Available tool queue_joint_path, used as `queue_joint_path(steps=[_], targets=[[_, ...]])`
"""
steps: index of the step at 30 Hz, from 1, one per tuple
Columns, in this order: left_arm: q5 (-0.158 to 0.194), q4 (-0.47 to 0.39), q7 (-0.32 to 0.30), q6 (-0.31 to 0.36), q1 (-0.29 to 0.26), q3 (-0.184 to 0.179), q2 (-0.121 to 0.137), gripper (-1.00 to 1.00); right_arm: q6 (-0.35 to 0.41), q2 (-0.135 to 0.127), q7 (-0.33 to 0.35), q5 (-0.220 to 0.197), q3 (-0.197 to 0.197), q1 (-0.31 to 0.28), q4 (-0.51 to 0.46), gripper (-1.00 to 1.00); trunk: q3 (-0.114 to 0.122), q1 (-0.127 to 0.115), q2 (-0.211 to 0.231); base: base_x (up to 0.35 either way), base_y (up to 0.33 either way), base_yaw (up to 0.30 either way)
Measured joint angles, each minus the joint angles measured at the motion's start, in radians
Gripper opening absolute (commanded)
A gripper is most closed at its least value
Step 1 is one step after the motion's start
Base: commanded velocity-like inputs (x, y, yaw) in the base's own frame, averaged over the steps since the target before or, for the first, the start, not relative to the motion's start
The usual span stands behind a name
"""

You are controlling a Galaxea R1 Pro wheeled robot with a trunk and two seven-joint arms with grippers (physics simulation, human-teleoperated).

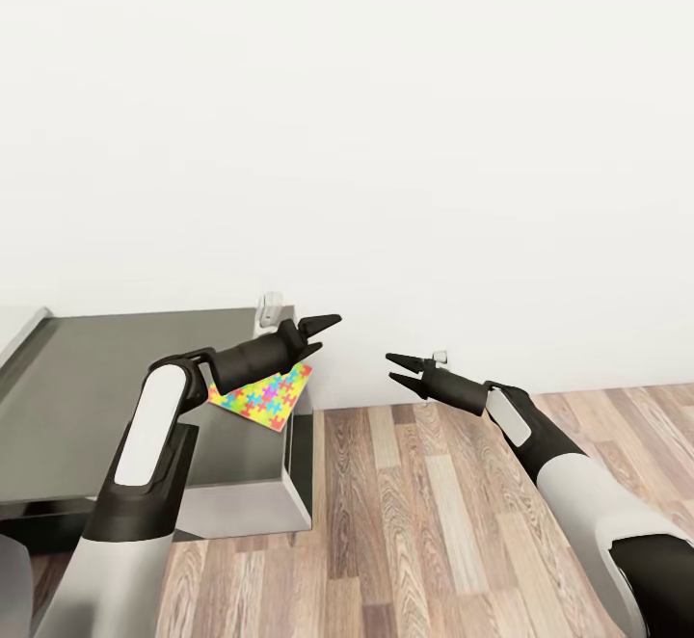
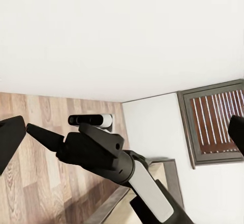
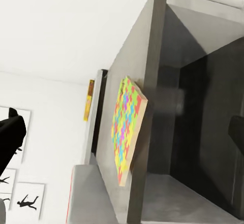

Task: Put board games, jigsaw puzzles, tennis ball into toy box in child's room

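One jigsaw puzzle (image 1: 262,397), a thin square of bright interlocking pieces, lies on the right-hand corner of the table's lower dark-grey top (image 1: 106,387), one corner hanging over the edge. My left gripper (image 1: 328,332) hovers open just above and to the right of it, holding nothing; its fingertips (image 2: 10,137) stand wide apart. Further right, my right gripper (image 1: 390,366) is open and empty over the floor, pointing at the puzzle (image 3: 127,127). The board games, the tennis ball and the toy box are out of view.
A white wall stands close behind the table. Wood plank floor (image 1: 434,522) spreads to the right. The lighter desk top (image 1: 14,330) begins at far left. Black silhouette pictures (image 3: 25,201) hang beyond. A thin yellow-orange object (image 3: 89,99) lies further along the desk.
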Motion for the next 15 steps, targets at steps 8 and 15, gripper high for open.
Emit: queue_joint_path(steps=[8,15], targets=[[0.002,0.000,-0.004,0.000,0.000,0.000,0.000,1.00,0.001,0.000,0.000,0.000,0.000,-0.001,0.000,1.00,-0.025,0.031,-0.056,0.000,0.000,0.000],[0.003,0.000,-0.005,0.000,0.000,0.000,0.001,1.00,0.001,0.000,0.000,0.000,0.000,-0.001,0.000,1.00,-0.047,0.058,-0.105,0.000,0.000,0.000]])
